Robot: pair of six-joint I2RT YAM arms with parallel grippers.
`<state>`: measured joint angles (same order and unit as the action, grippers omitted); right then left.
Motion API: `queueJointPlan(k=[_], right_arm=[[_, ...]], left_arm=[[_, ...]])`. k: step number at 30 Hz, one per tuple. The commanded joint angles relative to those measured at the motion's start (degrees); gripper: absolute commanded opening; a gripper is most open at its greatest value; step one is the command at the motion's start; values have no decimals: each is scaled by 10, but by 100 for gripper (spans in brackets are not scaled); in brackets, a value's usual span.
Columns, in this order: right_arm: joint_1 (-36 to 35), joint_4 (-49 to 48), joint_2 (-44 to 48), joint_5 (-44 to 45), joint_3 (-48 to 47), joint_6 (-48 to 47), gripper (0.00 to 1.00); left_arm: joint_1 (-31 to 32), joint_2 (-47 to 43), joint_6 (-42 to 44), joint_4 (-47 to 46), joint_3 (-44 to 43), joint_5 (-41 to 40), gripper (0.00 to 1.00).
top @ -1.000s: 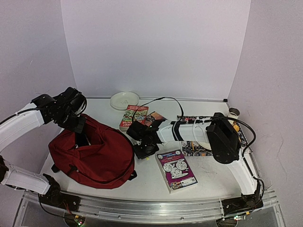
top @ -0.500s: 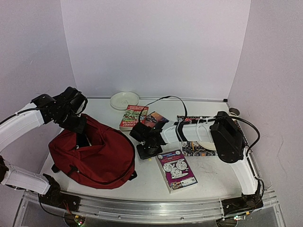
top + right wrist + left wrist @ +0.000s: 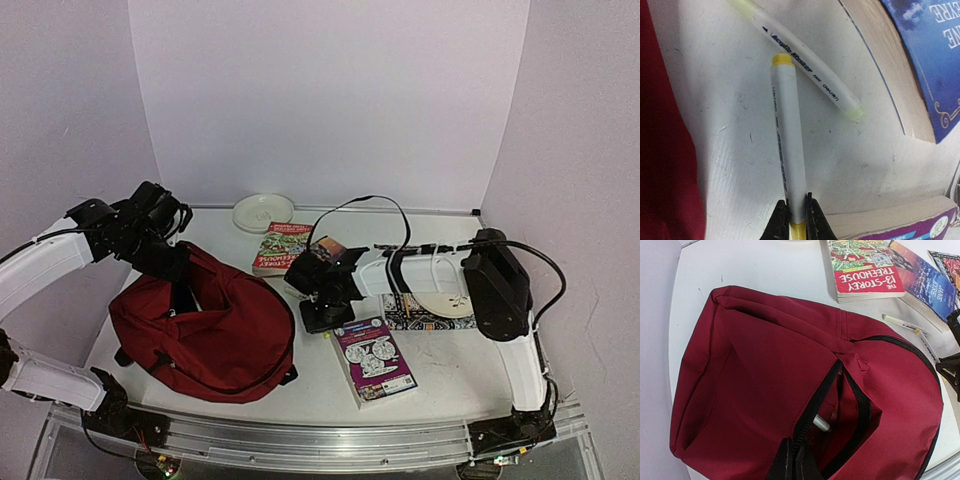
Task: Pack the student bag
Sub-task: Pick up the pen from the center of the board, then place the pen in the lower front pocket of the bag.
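Observation:
The student bag (image 3: 210,330), dark red with a black zip, lies at the left of the table, and its zip mouth (image 3: 850,405) gapes. My left gripper (image 3: 795,462) is shut on the zip edge of the bag (image 3: 755,365) and holds the mouth apart; from above this gripper (image 3: 175,268) sits at the bag's far side. A white pen (image 3: 821,423) shows inside the opening. My right gripper (image 3: 796,215) is shut on a white marker with yellow ends (image 3: 786,150), just right of the bag. From above, the right gripper (image 3: 325,318) is low over the table.
A second white marker (image 3: 810,70) lies on the table beyond the held one. A red "13-Story Treehouse" book (image 3: 282,247) and a blue book (image 3: 922,277) lie behind. A purple book (image 3: 373,358) is at the front, with a patterned placemat (image 3: 440,318) to the right and a white plate (image 3: 262,211) at the back.
My right gripper closed on the marker and shifted a little to the right, away from the bag. The left arm and bag barely moved.

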<state>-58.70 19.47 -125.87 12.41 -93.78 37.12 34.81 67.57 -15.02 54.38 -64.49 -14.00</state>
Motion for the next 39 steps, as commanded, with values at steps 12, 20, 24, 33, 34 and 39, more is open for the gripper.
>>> queueJointPlan(k=[12,20,24,33,34,39], right_arm=[[4,34,146,-51,12,21,0],[-27,-37,169,-180,33,44,0],[-36,-86,166,-246,52,63,0],[-47,-134,123,-313,3,81,0],[-47,-138,116,-320,-3,84,0],[-47,-159,75,-335,-42,110,0]], left_arm=[[-1,-4,-35,-75,-2,109,0],[0,-6,-72,-114,19,196,0],[0,-6,-85,-130,35,219,0],[0,-10,-109,-163,57,267,0],[0,-11,-110,-164,58,269,0],[0,-12,-112,-171,59,284,0]])
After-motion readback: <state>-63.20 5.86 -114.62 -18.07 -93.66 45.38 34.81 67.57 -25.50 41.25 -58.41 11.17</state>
